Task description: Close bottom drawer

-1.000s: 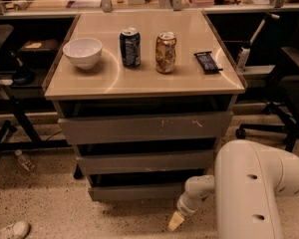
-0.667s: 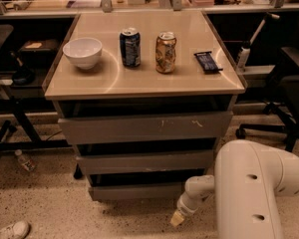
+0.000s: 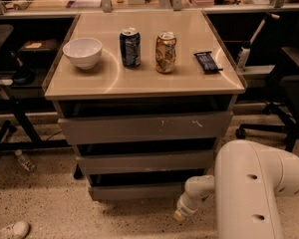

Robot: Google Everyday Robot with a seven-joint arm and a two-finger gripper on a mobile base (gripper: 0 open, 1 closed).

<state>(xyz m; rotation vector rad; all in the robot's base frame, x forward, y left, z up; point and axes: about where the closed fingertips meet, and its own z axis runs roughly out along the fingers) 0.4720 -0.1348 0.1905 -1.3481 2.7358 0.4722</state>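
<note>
The bottom drawer is the lowest of three grey-brown drawers in the cabinet, with a plain front and a dark gap above it. My gripper hangs low at the end of the white arm. It is just in front of and below the drawer's right end, close to the floor. I cannot tell whether it touches the drawer front.
The cabinet top holds a white bowl, a blue can, a gold can and a dark snack bar. Above the bottom drawer are the scratched top drawer and the middle drawer. A bottle and a shoe lie on the floor at left. A chair base stands at right.
My gripper has hardly moved. The drawers and the things on top have not visibly moved.
</note>
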